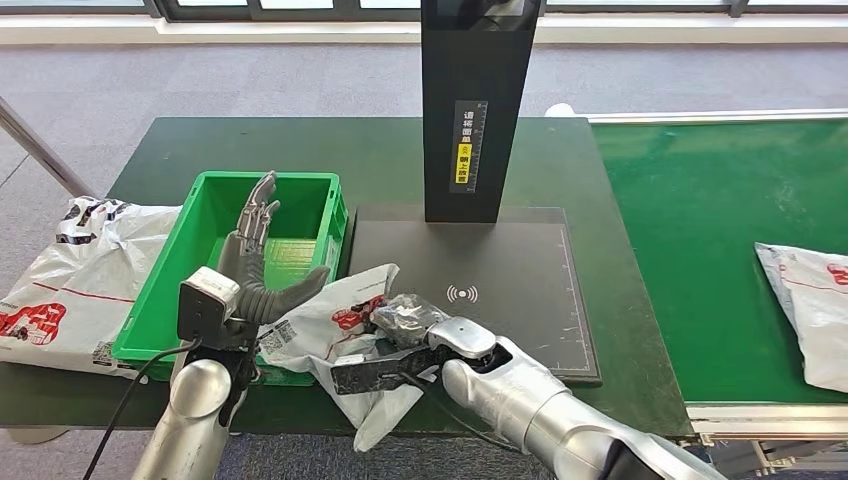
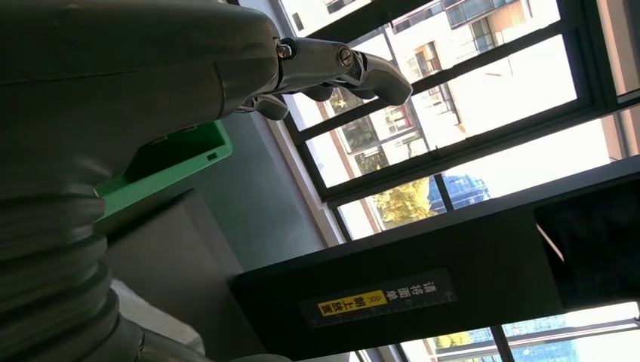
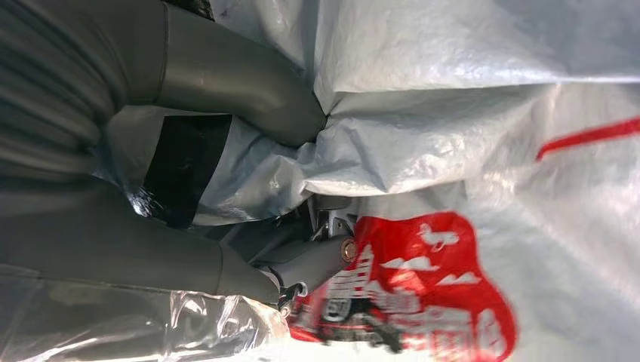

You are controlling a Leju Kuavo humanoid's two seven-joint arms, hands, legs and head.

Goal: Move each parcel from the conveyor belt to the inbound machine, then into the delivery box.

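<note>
while the right hand (image 1: 415,335) clutches a crumpled white parcel (image 1: 335,318) with red print, the left hand (image 1: 258,262) hovers spread wide, holding nothing.

Even daylight fills the head view, with soft, faint shadows on the tabletop (image 1: 400,160) and everything sharp. In the left wrist view the windows (image 2: 483,98) are bright but not blown out, and the nearby robot hand (image 2: 332,68) reads grey and fairly sharp against them. The right wrist view is close and soft, the white parcel (image 3: 468,151) bright, its red print smeared.
</note>
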